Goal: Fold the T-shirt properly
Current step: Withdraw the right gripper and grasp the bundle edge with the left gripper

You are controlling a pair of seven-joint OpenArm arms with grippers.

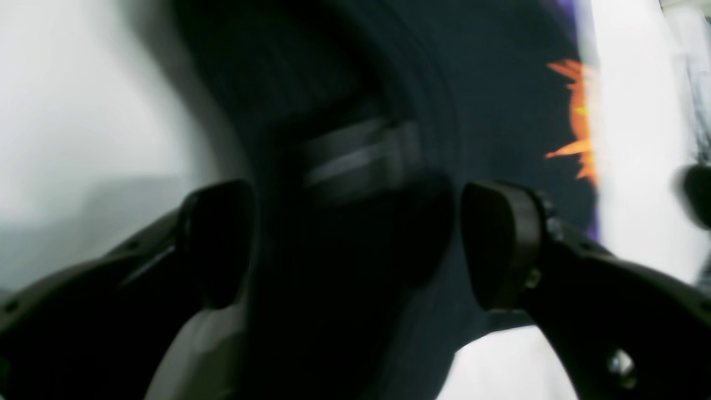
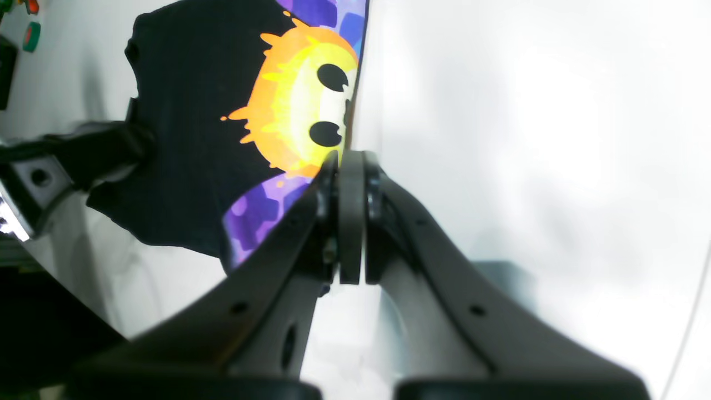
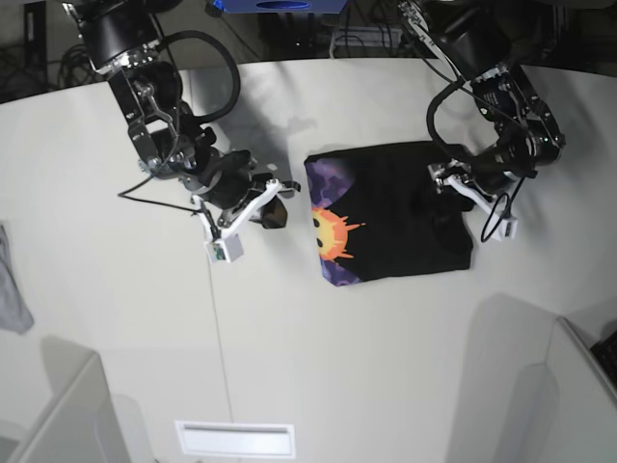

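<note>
- The T-shirt [image 3: 395, 214] lay on the white surface [image 3: 289, 367] between the two arms, already folded into a compact rectangle, with the sun-face print [image 3: 330, 234] showing along the edge nearer the right arm.
- Judged from this layout, the step in hand was taking hold of the cloth at the far side from the print.
- To do it well, the left tool should go down to the cloth before closing on it, so no layer gets dragged and the edges stay aligned; any later fold should be gripped at a clean edge, not at bunched cloth.
- The left tool [image 1: 355, 239] stood wide apart, its jaws straddling dark cloth directly below in a blurred wrist view; nothing looked pinched between them, though whether a pad brushed the shirt could not be told.
- The right tool [image 2: 349, 166] was pressed fully together and held nothing, hovering over bare surface just beside the printed edge without clearly touching it.
- A small grey cloth [image 3: 12, 297] lay well apart at the surface's edge.
</note>
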